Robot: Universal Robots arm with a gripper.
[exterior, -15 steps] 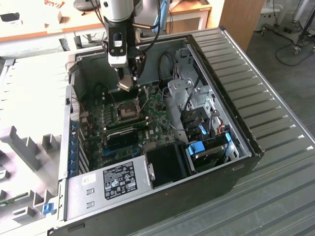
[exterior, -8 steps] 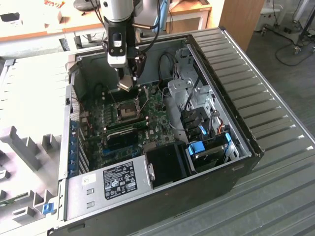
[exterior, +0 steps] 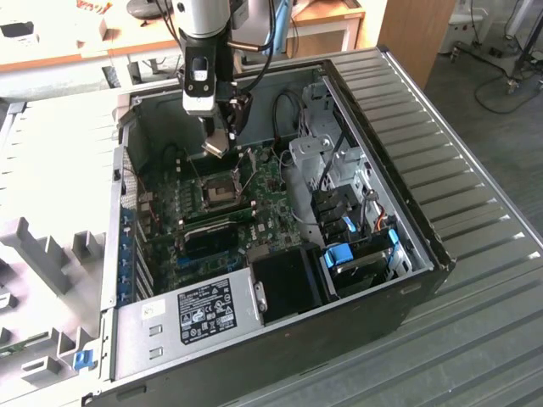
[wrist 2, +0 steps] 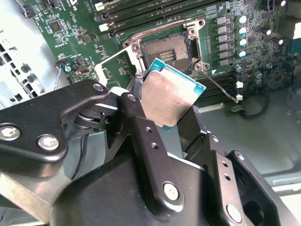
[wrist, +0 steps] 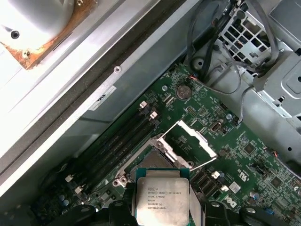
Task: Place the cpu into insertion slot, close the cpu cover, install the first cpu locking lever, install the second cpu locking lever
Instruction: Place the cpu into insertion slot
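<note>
Your jaws are clamped on opposite edges of the cpu [wrist 2: 171,96], holding it tilted just above the open insertion slot [wrist 2: 169,49], whose cpu cover [wrist: 197,137] stands raised. The chip looks light, stiff and probably fragile underneath, so grip its edges only.

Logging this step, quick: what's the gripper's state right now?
The gripper is closed on the cpu, holding it clear of the open insertion slot.
</note>
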